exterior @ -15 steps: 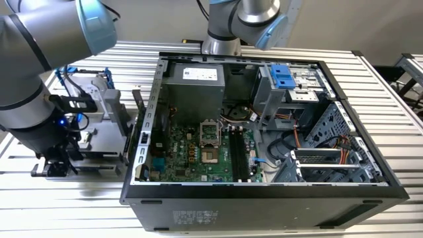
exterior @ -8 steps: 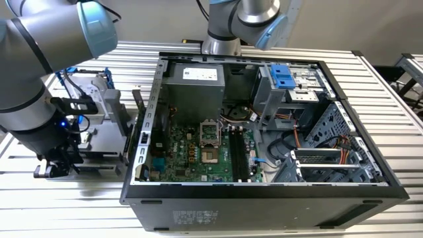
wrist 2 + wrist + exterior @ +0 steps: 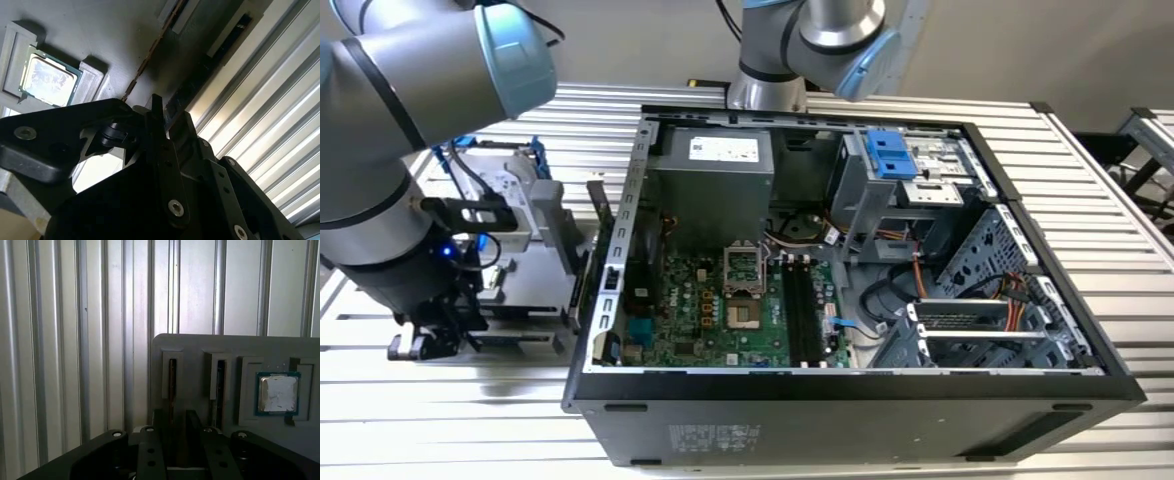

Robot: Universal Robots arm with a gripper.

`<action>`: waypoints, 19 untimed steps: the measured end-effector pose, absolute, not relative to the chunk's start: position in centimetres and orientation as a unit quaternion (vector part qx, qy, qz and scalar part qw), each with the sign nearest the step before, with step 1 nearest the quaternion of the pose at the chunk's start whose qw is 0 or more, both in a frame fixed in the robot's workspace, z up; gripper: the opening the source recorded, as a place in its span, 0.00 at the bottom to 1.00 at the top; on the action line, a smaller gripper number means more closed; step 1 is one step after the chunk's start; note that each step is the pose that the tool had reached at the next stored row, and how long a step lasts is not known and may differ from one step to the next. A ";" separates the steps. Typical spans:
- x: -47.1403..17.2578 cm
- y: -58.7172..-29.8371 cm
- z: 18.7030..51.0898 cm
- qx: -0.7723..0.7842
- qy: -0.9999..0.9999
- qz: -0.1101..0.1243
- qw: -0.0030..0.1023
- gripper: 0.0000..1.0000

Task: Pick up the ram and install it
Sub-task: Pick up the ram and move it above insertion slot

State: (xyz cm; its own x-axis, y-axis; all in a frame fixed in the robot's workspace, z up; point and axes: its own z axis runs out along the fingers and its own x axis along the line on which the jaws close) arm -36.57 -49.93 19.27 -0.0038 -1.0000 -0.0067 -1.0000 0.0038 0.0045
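The ram [image 3: 172, 382] stands on edge in a slot of a grey holder block [image 3: 200, 345]; in the second wrist view the ram [image 3: 150, 52] shows as a thin brownish strip. In both wrist views my gripper [image 3: 175, 416] [image 3: 168, 114] is open just over the stick's near end, one dark finger on each side, not closed on it. In the exterior view the gripper [image 3: 430, 338] hangs low over the holder, to the left of the open computer case. The motherboard's long black slots [image 3: 803, 308] lie inside the case.
A small square silver chip [image 3: 278, 393] [image 3: 47, 80] sits in a pocket of the same holder, beside a second narrow slot [image 3: 220, 387]. A hard drive in a blue frame [image 3: 500, 185] stands behind my arm. The case wall [image 3: 607, 270] rises beside the holder on the ribbed metal table [image 3: 440, 420].
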 end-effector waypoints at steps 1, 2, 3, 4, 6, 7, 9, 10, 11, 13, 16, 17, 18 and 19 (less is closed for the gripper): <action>-36.6 -50.0 19.3 -0.706 0.708 0.004 0.001 1.00; -36.6 -50.0 19.3 -0.706 0.708 0.004 0.001 1.00; -36.6 -50.0 19.3 -0.706 0.708 0.004 0.001 1.00; -36.6 -50.0 19.3 -0.706 0.708 0.004 0.001 1.00; -36.6 -50.0 19.3 -0.706 0.708 0.004 0.001 1.00; -36.6 -50.0 19.3 -0.706 0.708 0.004 0.001 1.00; -36.6 -50.0 19.3 -0.706 0.708 0.004 0.001 0.00; -36.6 -50.0 19.3 -0.706 0.708 0.004 0.001 0.00; -36.6 -50.0 19.3 -0.706 0.708 0.004 0.001 0.00; -36.6 -50.1 19.3 -0.706 0.708 0.004 0.001 0.00; -36.6 -50.1 19.3 -0.706 0.708 0.004 0.001 0.00; -36.6 -50.1 19.3 -0.706 0.708 0.004 0.001 0.00; -36.6 -50.1 19.3 -0.706 0.708 0.004 0.001 0.00; -36.6 -50.1 19.3 -0.706 0.708 0.004 0.001 0.00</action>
State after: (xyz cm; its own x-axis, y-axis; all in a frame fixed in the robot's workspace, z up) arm -36.57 -50.10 19.26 -0.0038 -1.0000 -0.0068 -1.0000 0.0038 0.0045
